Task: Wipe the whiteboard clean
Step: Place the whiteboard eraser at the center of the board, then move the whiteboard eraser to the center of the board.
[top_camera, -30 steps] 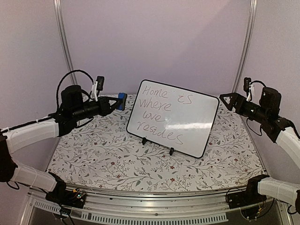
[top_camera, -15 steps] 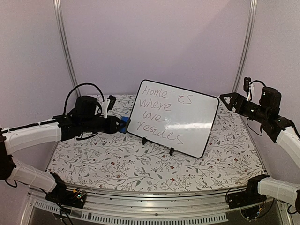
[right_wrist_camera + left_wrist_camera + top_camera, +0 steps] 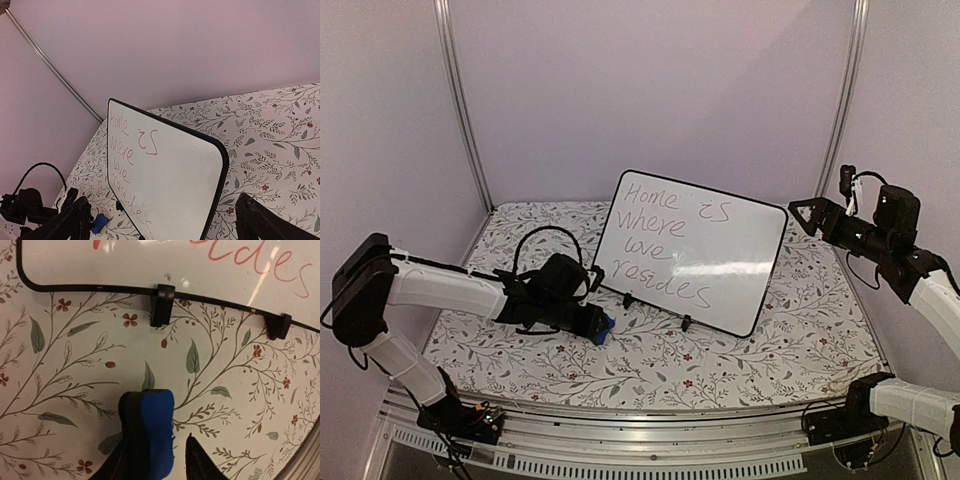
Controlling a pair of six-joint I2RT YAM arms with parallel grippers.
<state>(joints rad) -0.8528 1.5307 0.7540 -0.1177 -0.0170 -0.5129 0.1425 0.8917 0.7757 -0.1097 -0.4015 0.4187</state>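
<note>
**Left fingers** [image 3: 202, 465]: low over the desk [image 3: 740, 365] and parted a little. The blue eraser block [image 3: 156, 435] lies against one finger with a gap to the other, so no firm hold is evident.

**Right fingers** [image 3: 257, 220]: spread wide and empty, held up at the right side, well apart from the board.

**Whiteboard** [image 3: 710, 255]: stands leaning back on two small black feet [image 3: 162, 305] at the middle rear of the desk. All four red lines of writing are intact, so wiping is judged not yet begun.

**Hazards:**
- With so slack a grip, the eraser block is likely to stay on the desk or twist out if the arm lifts.
- The board rests on its feet alone, and nothing braces it from behind. A hard press on its face could tip it backward or skid it toward the wall.
- A low approach could catch the bottom rim [image 3: 100, 289] or a foot and knock the board askew.

**Edges and room:**
- The board's lower rim and feet are just ahead of the eraser block.
- The floral desk lies bare in front of the board and to its right.
- Bare desk separates the right fingers from the board's right edge.
- The gap behind the board cannot be judged.
</note>
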